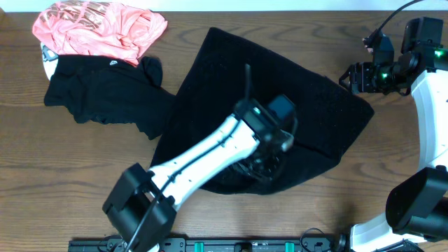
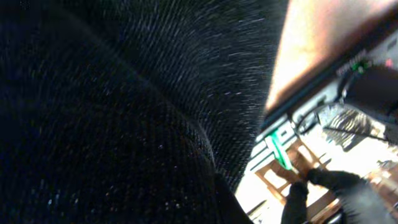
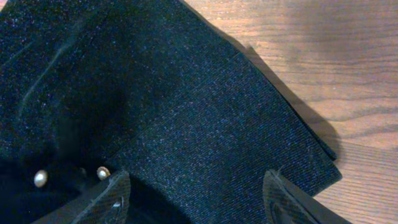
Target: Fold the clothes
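Note:
A large black garment (image 1: 280, 91) lies spread on the wooden table (image 1: 70, 182). My left gripper (image 1: 269, 164) is raised over its lower middle part. In the left wrist view the black cloth (image 2: 112, 112) lies bunched right against the camera and hides the fingers; it looks gripped. My right gripper (image 1: 352, 77) hovers at the garment's right corner. In the right wrist view its fingers (image 3: 199, 199) are partly open and empty above the garment's ribbed hem (image 3: 249, 118), with small pearl buttons (image 3: 41, 179) at the left.
A pink shirt (image 1: 98, 28) and a smaller black garment (image 1: 98, 91) lie crumpled at the back left, with a white item (image 1: 47, 63) under them. The front rail (image 1: 245, 245) runs along the table's near edge.

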